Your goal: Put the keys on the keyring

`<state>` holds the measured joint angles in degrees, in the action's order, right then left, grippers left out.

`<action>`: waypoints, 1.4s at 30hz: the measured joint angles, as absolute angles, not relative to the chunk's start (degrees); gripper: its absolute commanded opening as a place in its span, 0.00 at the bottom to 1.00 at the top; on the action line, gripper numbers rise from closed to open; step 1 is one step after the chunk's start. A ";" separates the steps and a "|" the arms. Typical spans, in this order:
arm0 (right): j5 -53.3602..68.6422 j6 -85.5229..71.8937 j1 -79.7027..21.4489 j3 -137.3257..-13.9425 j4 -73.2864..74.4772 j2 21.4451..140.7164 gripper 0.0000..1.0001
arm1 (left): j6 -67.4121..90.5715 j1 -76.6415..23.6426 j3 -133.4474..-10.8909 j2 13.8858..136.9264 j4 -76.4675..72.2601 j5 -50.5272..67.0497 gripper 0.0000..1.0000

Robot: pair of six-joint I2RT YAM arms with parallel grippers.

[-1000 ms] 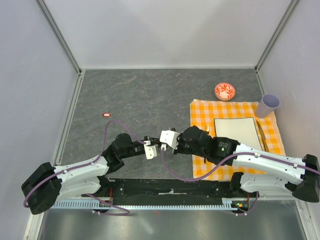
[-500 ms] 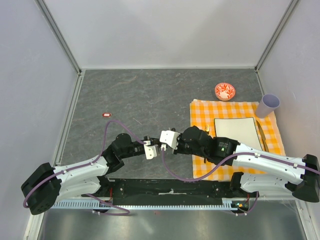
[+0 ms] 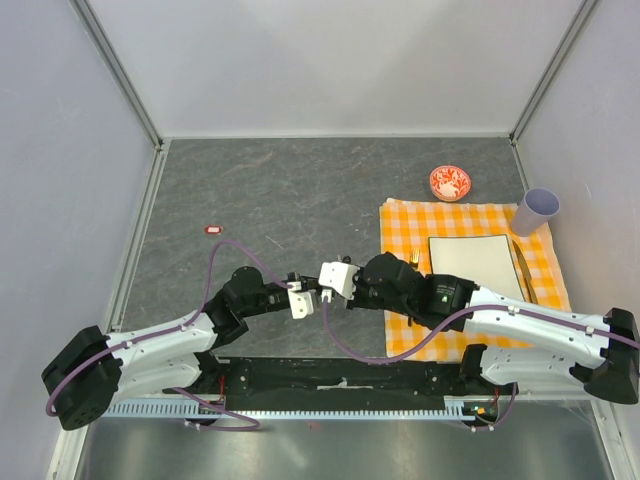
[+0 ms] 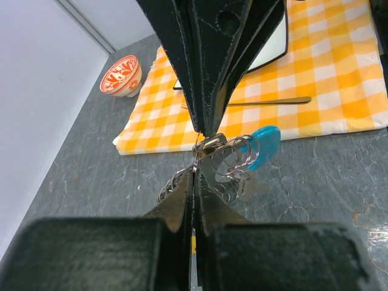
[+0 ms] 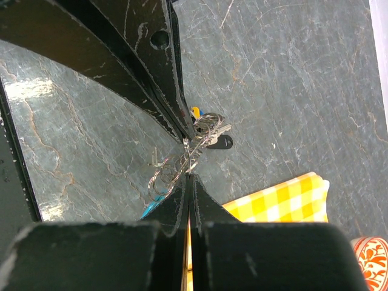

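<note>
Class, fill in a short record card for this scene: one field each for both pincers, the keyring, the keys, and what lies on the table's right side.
left pincer: shut on the keyring
right pincer: shut on the keyring, tip to tip with the left one
keyring: held between both pincers, cyan key head towards the cloth
keys: bunched against the rings; whether threaded, cannot tell
right side: checked cloth bearing a white plate; bowl beyond it; cup at its far corner

Shiny metal keyring (image 4: pixel 233 160), matt woven cloth (image 4: pixel 339 91)
</note>
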<state>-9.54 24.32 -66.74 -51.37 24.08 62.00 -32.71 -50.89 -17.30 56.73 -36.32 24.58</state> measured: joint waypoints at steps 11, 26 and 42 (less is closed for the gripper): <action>-9.23 24.34 -66.92 -51.37 24.25 62.46 0.00 | -32.71 -50.89 -17.30 56.71 -35.90 24.60 0.02; -7.77 24.51 -66.92 -51.37 24.51 63.13 0.00 | -32.71 -51.31 -17.30 56.73 -36.27 27.38 0.02; -8.49 24.51 -66.92 -51.37 25.08 62.15 0.00 | -32.80 -51.53 -17.30 55.42 -36.07 24.80 0.02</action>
<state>-8.49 24.51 -66.92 -51.37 25.08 62.15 -32.80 -51.53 -17.30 55.42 -36.07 24.80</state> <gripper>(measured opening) 0.006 0.025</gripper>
